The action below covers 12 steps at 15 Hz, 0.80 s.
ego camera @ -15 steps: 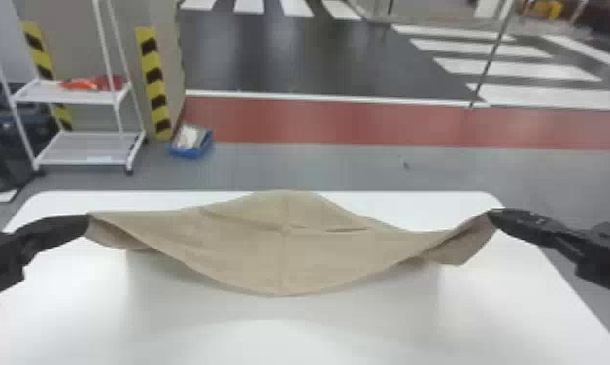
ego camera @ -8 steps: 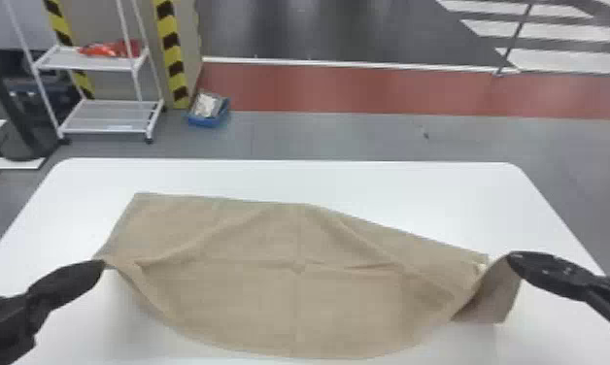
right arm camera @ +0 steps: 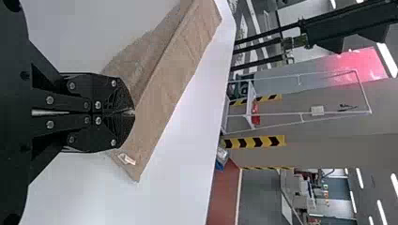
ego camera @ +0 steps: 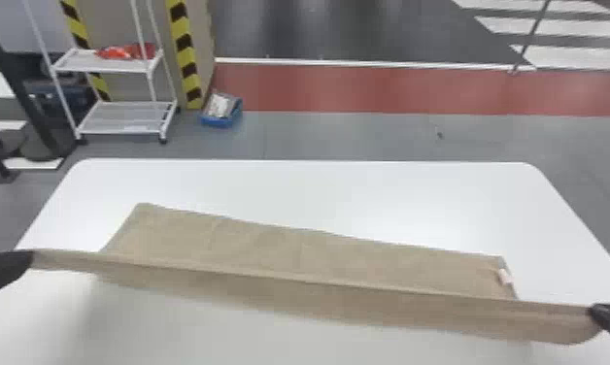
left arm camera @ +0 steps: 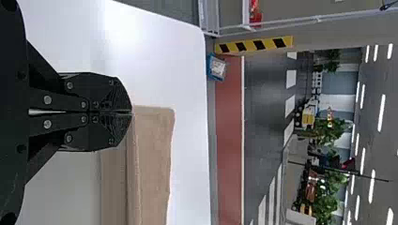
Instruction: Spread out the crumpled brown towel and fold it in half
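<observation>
Brown towel (ego camera: 279, 247) stretching in a long span between my left gripper (ego camera: 29, 260) and my right gripper (ego camera: 593, 314)!

And here I am, clamping one end of the raised near edge in my left gripper (left arm camera: 131, 112), its fingers pressing together on the cloth. Over on the other side my right gripper (right arm camera: 134, 112) is closing tight on the opposite end, so I'm pinching towel with both! That edge is running nearly straight from one set of fingertips to the other, a strip of cloth hanging beneath it. Beyond my fingers, the far part is lying open on the white table (ego camera: 367, 194), its far edge slanting: the corner on my left side is reaching farther away, the one on my right side is sitting closer in. A small white tag (ego camera: 505, 276) is showing near that closer corner, just beyond and inward of my right gripper.

Farther out, past my left gripper, a white rack (ego camera: 124, 121) is standing on the floor, carrying red items (ego camera: 124, 51) on its upper shelf. A blue container (ego camera: 223, 121) is sitting near it, inward from my left side, and a red floor band (ego camera: 391, 90) is stretching across beyond the table.
</observation>
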### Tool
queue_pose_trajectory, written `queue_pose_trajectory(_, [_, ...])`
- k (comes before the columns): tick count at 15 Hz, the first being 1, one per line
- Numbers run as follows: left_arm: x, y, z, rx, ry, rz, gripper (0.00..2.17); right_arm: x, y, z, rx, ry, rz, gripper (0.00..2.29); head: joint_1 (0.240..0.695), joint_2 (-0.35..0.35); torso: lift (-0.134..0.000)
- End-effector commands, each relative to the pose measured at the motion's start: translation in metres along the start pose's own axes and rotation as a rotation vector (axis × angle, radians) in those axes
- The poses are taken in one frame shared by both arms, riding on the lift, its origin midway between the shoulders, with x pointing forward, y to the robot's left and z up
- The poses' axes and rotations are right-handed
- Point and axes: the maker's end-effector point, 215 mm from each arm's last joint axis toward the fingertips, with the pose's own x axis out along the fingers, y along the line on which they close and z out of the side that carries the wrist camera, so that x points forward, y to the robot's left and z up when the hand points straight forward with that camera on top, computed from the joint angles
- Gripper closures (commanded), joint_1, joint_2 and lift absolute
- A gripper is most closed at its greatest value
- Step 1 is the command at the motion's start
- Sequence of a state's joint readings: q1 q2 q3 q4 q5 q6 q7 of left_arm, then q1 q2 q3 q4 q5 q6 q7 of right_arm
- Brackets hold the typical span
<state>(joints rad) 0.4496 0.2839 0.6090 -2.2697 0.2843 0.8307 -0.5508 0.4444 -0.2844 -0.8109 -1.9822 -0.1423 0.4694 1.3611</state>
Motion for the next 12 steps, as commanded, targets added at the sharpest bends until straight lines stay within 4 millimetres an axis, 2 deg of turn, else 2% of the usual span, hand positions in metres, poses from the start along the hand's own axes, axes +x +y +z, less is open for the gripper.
queue_pose_trajectory(1, [-0.003, 0.007, 0.002, 0.012, 0.003, 0.008, 1.71, 0.009, 0.006, -0.028, -0.028, 0.082, 0.017, 1.19, 0.695, -0.017, -0.124])
queue_pose_trajectory(4, [0.004, -0.014, -0.004, 0.016, 0.014, -0.039, 1.71, 0.025, -0.019, -0.039, -0.030, 0.122, -0.003, 1.19, 0.695, 0.004, -0.124])
queue_pose_trajectory(6, [0.008, -0.029, -0.011, 0.017, 0.038, -0.070, 1.70, 0.034, -0.034, -0.038, -0.021, 0.133, -0.013, 1.19, 0.695, -0.033, -0.124])
queue_pose_trajectory(9, [0.017, -0.035, -0.014, 0.038, 0.069, -0.066, 1.70, 0.045, -0.059, -0.034, -0.002, 0.138, -0.030, 1.19, 0.695, -0.076, -0.124])
queue_pose_trajectory(11, [0.023, -0.033, -0.001, 0.047, 0.058, -0.053, 1.70, 0.050, -0.070, -0.031, 0.015, 0.136, -0.037, 1.19, 0.695, -0.098, -0.124])
queue_pose_trajectory(12, [0.027, -0.036, -0.009, 0.014, 0.110, -0.056, 1.70, 0.052, -0.075, -0.028, 0.022, 0.135, -0.041, 1.19, 0.695, -0.100, -0.124])
